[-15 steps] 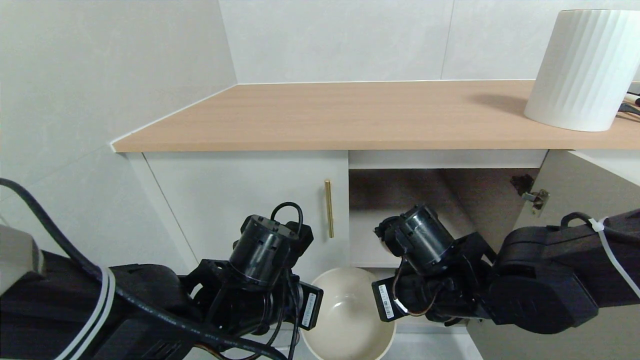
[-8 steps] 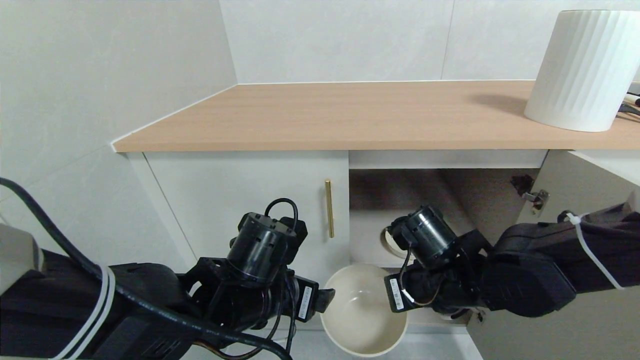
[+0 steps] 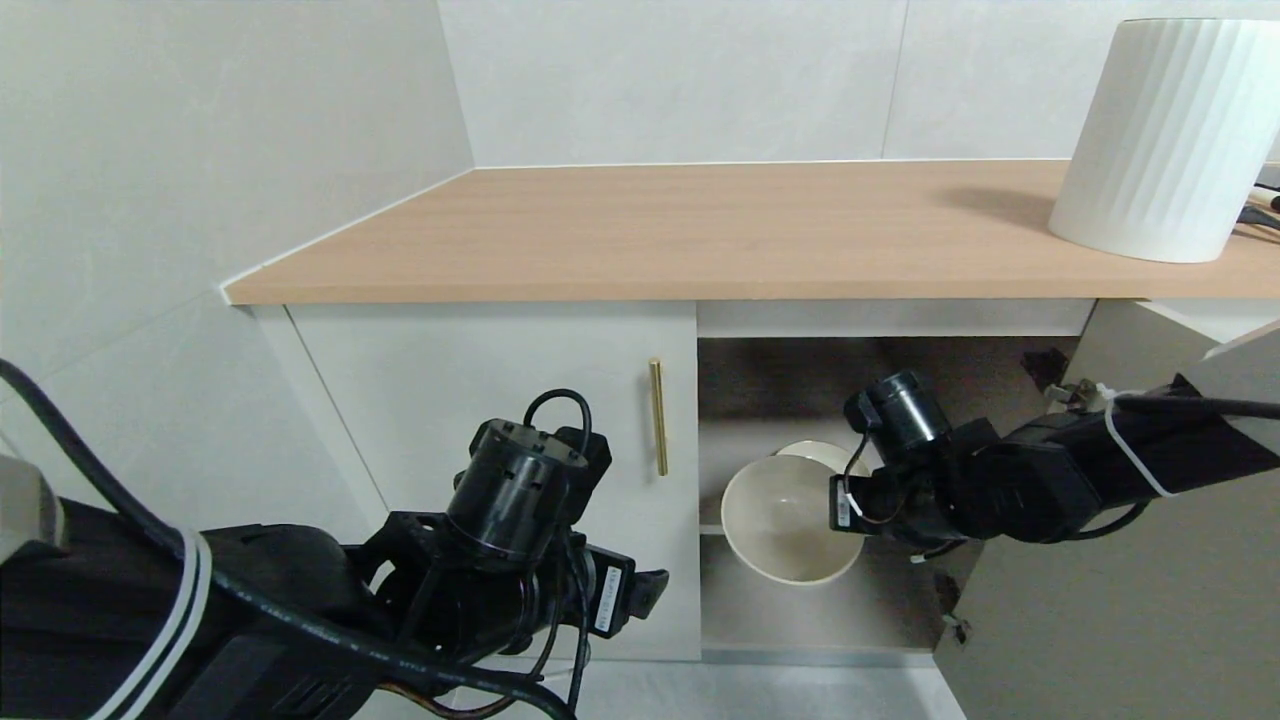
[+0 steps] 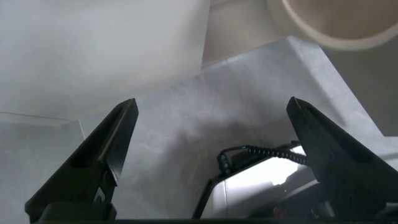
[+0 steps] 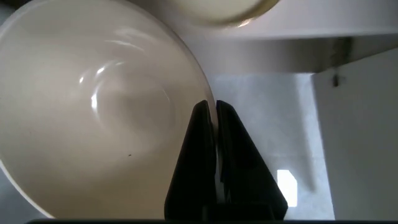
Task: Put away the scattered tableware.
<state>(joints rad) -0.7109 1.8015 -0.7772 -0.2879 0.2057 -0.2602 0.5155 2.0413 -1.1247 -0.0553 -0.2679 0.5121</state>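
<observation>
A cream bowl (image 3: 790, 520) hangs at the mouth of the open cabinet (image 3: 800, 600), in front of the inner shelf. My right gripper (image 3: 850, 512) is shut on its rim; the right wrist view shows the fingers (image 5: 214, 134) pinching the rim of the bowl (image 5: 93, 112). A second cream dish (image 3: 825, 453) sits on the shelf just behind it, and its rim (image 5: 217, 9) shows past the held bowl. My left gripper (image 3: 640, 595) hangs low in front of the shut cabinet door, open and holding nothing, with its fingers (image 4: 102, 155) spread wide over the grey floor.
The left cabinet door (image 3: 500, 400) is shut and has a brass handle (image 3: 657, 417). The right door (image 3: 1150, 580) stands open behind my right arm. On the wooden counter (image 3: 700, 230), a white ribbed container (image 3: 1165, 135) stands at the far right.
My right arm has carried the bowl forward from between the grippers into the cabinet opening. The left gripper has stayed low and dropped back slightly.
</observation>
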